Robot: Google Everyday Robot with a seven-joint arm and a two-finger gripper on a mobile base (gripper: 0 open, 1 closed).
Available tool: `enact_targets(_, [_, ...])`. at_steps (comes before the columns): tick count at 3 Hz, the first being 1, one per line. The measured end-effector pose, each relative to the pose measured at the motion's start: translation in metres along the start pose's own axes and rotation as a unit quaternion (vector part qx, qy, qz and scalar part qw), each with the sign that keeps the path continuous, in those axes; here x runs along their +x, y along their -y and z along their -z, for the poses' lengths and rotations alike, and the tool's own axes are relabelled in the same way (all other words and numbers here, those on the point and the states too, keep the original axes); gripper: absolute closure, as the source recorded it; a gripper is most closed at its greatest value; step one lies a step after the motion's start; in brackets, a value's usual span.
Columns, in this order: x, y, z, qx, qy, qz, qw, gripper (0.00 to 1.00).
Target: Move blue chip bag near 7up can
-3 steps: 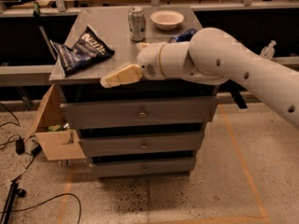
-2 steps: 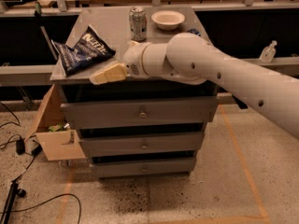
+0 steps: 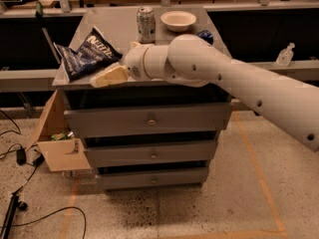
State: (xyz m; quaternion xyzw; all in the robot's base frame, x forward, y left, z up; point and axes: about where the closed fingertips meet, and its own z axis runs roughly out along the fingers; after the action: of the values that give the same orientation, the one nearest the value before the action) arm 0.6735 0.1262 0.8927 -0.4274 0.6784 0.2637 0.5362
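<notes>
The end effector (image 3: 107, 77) hovers at the front edge of the tabletop (image 3: 107, 21), just beside the blue chip bag (image 3: 85, 55). It is open. The bag lies front-left, well apart from the upright 7up can (image 3: 146, 25) at the back, near a white bowl (image 3: 178, 20).

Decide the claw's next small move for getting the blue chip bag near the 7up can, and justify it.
Probably ease the claw a little back onto the blue chip bag. The claw sits at the front edge of the cabinet top, close beside the bag, apparently not holding it; the 7up can stands farther back.
</notes>
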Motion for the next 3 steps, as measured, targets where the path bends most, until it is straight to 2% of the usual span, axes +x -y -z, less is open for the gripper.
enact_targets(2, [-0.008, 0.025, -0.059, -0.03, 0.018, 0.026, 0.999, 0.0])
enact_targets(3, [-0.009, 0.036, -0.085, -0.034, 0.007, 0.015, 0.9993, 0.0])
